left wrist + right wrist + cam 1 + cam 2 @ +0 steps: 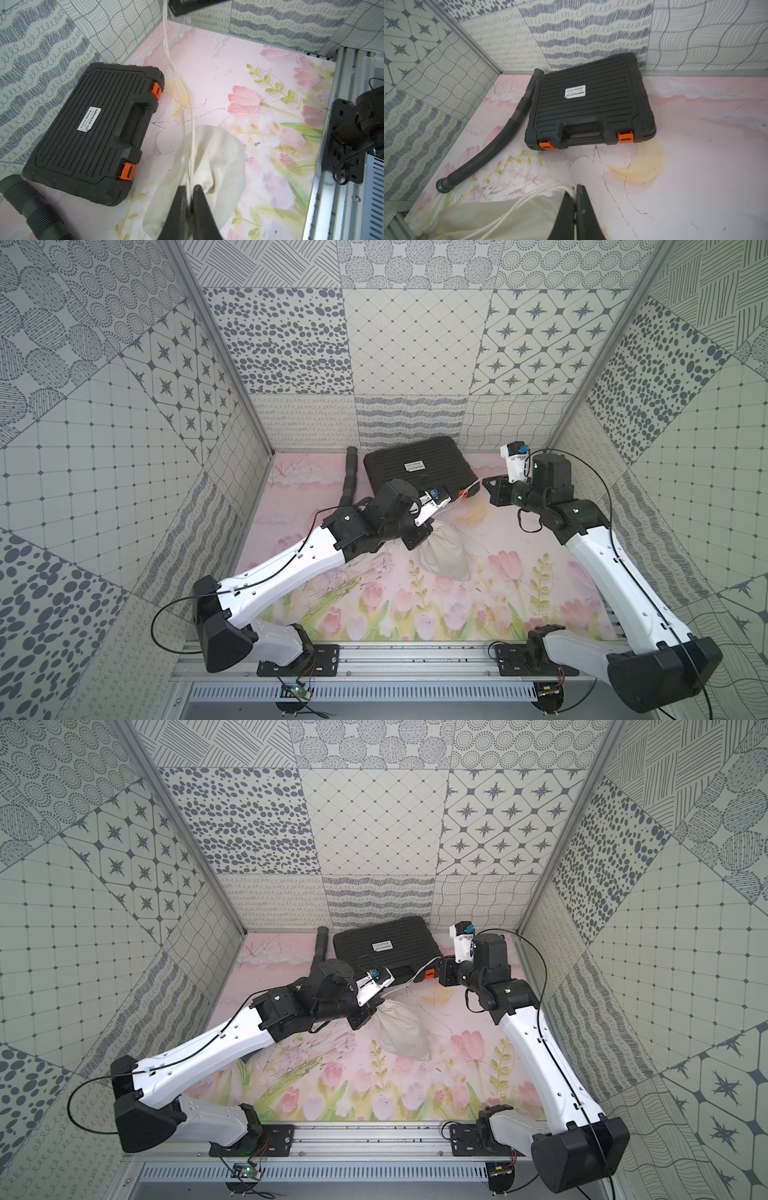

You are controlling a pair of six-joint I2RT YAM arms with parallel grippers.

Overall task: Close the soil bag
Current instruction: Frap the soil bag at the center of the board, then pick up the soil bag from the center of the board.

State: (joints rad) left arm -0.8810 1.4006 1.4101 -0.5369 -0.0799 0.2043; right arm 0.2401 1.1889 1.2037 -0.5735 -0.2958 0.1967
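Left hand [189, 189] pinches off-white cloth soil bag [218, 162] neck; right hand [574, 190] clamps slack white cord [165, 31]. Neck looks gathered, final cinch left.

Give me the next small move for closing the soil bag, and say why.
Probably draw the right gripper slightly farther from the off-white cloth soil bag: it pinches the thin white cord, which curves loosely, while the left gripper pins the neck.

1. 1 cloth bag [442, 556]
2. 2 cord strands [165, 31] running from it
3. 1 black case [591, 112]
4. 2 orange latches [625, 136]
5. 1 white label [575, 92]
6. 1 ribbed hose [492, 149]
7. 2 robot arms [291, 568]
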